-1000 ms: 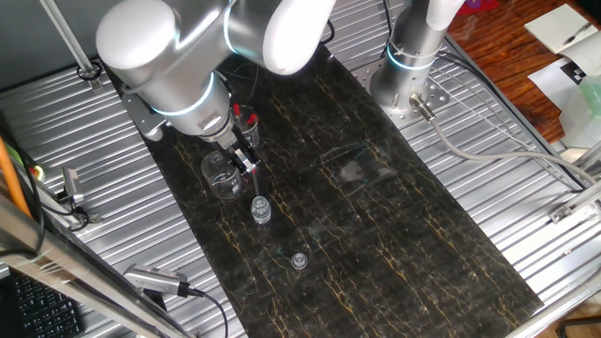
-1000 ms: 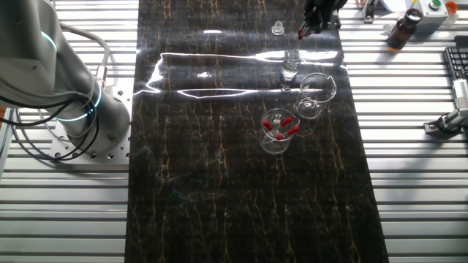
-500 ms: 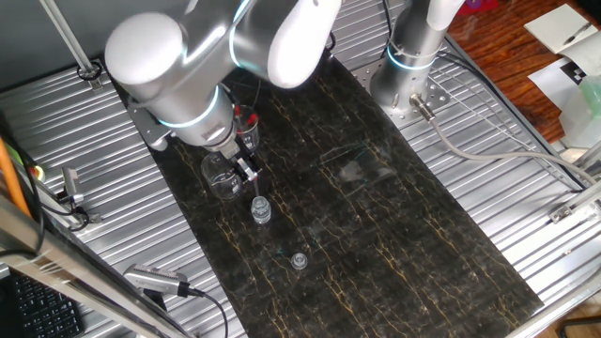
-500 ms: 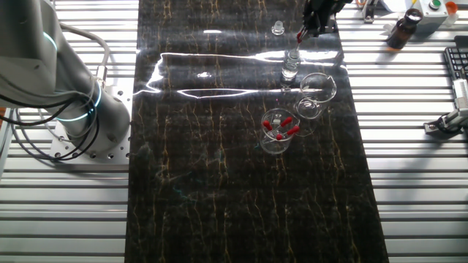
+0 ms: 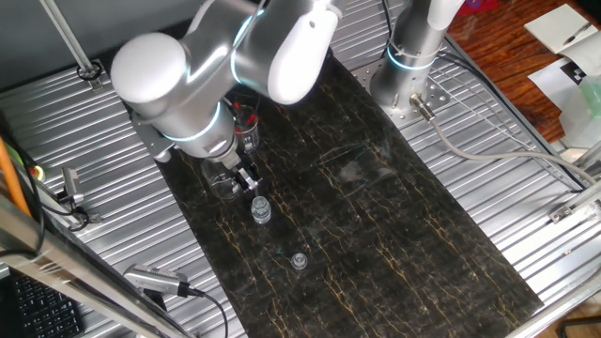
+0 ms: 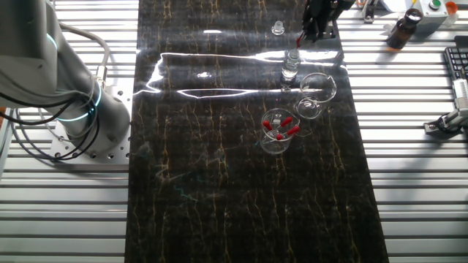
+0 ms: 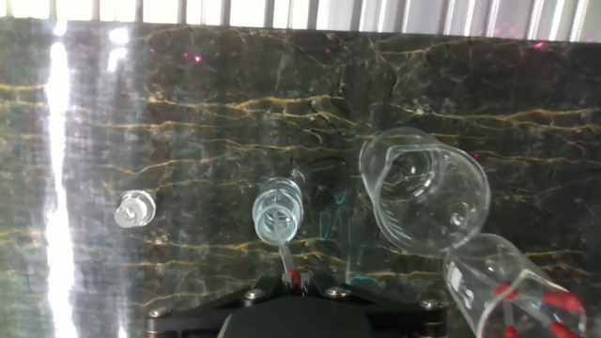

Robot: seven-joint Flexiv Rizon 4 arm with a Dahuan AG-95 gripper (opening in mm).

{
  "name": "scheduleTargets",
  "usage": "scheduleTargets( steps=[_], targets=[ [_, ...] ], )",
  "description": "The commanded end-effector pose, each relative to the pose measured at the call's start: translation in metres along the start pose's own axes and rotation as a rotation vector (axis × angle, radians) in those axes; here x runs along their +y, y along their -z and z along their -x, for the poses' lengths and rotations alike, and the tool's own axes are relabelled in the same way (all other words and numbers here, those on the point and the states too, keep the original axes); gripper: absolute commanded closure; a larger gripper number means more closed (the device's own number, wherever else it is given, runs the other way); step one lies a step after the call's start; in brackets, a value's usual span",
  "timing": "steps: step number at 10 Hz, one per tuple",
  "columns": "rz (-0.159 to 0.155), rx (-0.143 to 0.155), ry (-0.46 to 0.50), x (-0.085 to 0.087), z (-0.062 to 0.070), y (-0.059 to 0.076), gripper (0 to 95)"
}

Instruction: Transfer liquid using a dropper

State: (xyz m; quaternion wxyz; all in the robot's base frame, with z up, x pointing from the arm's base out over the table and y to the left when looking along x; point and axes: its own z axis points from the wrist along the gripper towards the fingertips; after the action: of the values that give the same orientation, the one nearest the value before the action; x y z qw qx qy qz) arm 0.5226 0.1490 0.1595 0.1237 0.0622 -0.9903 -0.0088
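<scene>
My gripper [image 7: 293, 279] is shut on the dropper [image 7: 285, 253], a slim clear tube with a red bulb pinched between the jaws. The tube points down into the mouth of the small ribbed vial [image 7: 278, 214], which stands upright on the dark marble mat. In one fixed view the gripper [image 5: 247, 178] hangs just above the vial [image 5: 260, 210]. In the other fixed view the gripper [image 6: 307, 35] is over the vial [image 6: 290, 66]. I cannot tell whether the tube holds liquid.
A large empty beaker [image 7: 427, 192] stands right of the vial. A small beaker [image 7: 507, 291] holding red-bulbed droppers stands beyond it. The vial's cap [image 7: 134, 208] lies to the left. A brown bottle [image 6: 401, 31] stands off the mat.
The gripper has come down with the dropper toward the vial, and the arm has shifted slightly. The vessels have not moved.
</scene>
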Motion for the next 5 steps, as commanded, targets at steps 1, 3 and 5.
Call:
scheduleTargets(
  steps=[1,3,5],
  targets=[
    [0.000,0.001,0.000,0.001,0.003,-0.006,95.0],
    [-0.001,0.000,0.000,0.003,0.004,-0.013,95.0],
    [0.000,0.001,0.001,0.004,0.005,-0.017,95.0]
  ],
)
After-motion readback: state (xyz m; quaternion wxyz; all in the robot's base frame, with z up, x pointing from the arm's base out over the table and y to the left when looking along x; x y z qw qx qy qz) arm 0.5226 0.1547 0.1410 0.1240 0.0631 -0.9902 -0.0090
